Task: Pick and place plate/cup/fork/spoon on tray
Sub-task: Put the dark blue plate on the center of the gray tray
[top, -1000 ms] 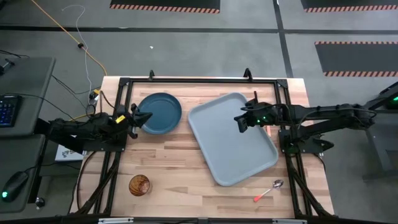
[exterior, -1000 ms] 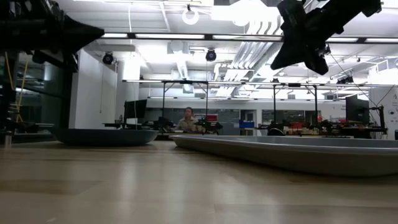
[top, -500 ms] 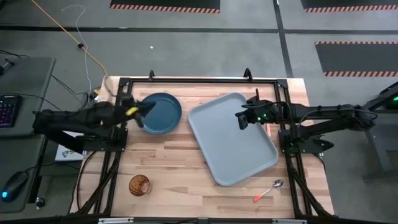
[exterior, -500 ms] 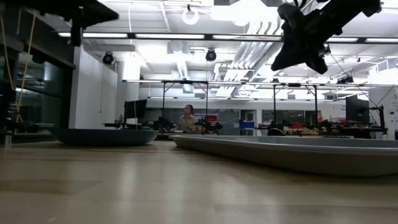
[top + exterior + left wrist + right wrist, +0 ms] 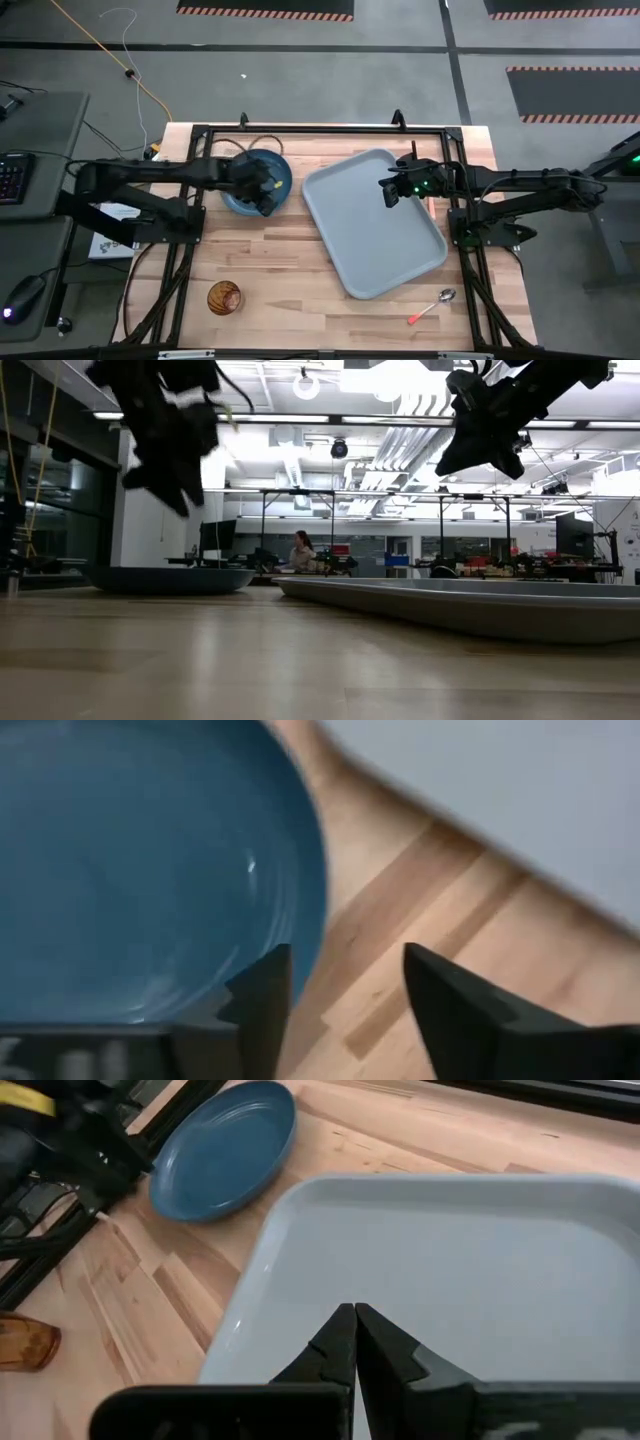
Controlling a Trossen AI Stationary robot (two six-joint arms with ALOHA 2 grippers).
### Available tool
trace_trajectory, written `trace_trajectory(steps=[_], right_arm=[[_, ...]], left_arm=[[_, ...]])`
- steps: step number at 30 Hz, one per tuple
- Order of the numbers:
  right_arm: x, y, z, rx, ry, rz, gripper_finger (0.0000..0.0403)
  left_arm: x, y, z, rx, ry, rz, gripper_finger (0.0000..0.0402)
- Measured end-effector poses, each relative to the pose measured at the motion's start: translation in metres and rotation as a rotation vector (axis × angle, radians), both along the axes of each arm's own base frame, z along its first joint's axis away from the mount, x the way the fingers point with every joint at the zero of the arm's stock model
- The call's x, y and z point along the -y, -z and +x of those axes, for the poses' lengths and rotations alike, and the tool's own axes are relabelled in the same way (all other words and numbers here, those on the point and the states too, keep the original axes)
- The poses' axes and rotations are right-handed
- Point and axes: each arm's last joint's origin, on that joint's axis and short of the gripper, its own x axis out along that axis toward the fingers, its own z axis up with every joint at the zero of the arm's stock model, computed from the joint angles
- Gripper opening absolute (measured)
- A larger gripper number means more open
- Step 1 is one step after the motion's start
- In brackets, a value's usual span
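Observation:
The dark teal-blue plate rests flat on the wood table at the far left, beside the pale grey-blue tray. My left gripper hangs open well above the plate's tray-side rim, pointing down, touching nothing. My right gripper is shut and hovers above the tray's far part. The brown cup stands near the front left. The spoon lies near the front right, off the tray. The fork is out of view.
A black metal frame borders the table's far side and both sides. Bare wood lies between the cup, the plate and the tray. A person sits far off in the room behind.
My left gripper has swung from the table's left edge toward the right, out over the plate, sinking and tipping its fingers downward. The plate, tray, cup and spoon have stayed where they were.

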Motion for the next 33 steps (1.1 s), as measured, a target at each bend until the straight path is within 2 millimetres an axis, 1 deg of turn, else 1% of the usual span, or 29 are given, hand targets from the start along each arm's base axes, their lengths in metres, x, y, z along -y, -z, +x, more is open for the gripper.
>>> trace_trajectory(steps=[2, 4, 6, 9, 12, 15, 17, 19, 21, 23, 25, 26, 27, 30, 33], right_arm=[[0.0, 0.0, 0.0, -0.002, -0.003, -0.005, 0.0001], [0.0, 0.0, 0.0, -0.003, -0.004, -0.006, 0.0001], [0.0, 0.0, 0.0, -0.003, -0.001, -0.009, 0.0001], [0.001, 0.0, 0.0, -0.005, 0.013, -0.02, 0.0001], [0.001, 0.0, 0.0, -0.005, 0.018, -0.023, 0.0001], [0.001, 0.0, 0.0, -0.005, 0.018, -0.023, 0.0001], [0.001, 0.0, 0.0, -0.005, 0.02, -0.024, 0.0001], [0.001, 0.0, 0.0, -0.006, 0.029, -0.031, 0.0001], [0.001, 0.0, 0.0, -0.007, 0.034, -0.035, 0.0001], [0.001, 0.0, 0.0, -0.007, 0.035, -0.035, 0.0001], [0.001, 0.0, 0.0, -0.006, 0.034, -0.035, 0.0001], [0.001, 0.0, 0.0, -0.007, 0.034, -0.035, 0.0001], [0.001, 0.0, 0.0, -0.006, 0.035, -0.034, 0.0001], [0.001, -0.001, 0.0, -0.001, 0.034, -0.032, 0.0001], [0.001, -0.005, 0.001, 0.046, 0.013, -0.025, 0.0001]], left_arm=[[-0.003, 0.013, 0.007, -0.056, 0.018, -0.004, 0.022], [-0.005, 0.025, 0.015, -0.1, 0.021, -0.011, 0.0236], [-0.007, 0.036, 0.021, -0.138, 0.025, -0.019, 0.0243], [-0.008, 0.05, 0.031, -0.139, 0.028, -0.024, 0.0243], [-0.01, 0.063, 0.038, -0.163, 0.037, -0.033, 0.0237], [-0.009, 0.074, 0.041, -0.203, 0.039, -0.048, 0.0228], [-0.008, 0.079, 0.042, -0.232, 0.038, -0.028, 0.0218], [-0.007, 0.082, 0.043, -0.25, 0.034, -0.002, 0.0199], [-0.005, 0.084, 0.044, -0.261, 0.036, 0.019, 0.0168], [-0.003, 0.084, 0.045, -0.26, 0.04, 0.029, 0.0122], [-0.002, 0.081, 0.047, -0.257, 0.049, 0.038, 0.0061], [-0.002, 0.077, 0.048, -0.253, 0.065, 0.048, 0.0034], [-0.002, 0.072, 0.048, -0.245, 0.081, 0.056, 0.002], [-0.003, 0.052, 0.061, -0.213, 0.159, 0.079, 0.0016], [-0.007, 0.017, 0.078, -0.177, 0.264, 0.147, 0.0004]])
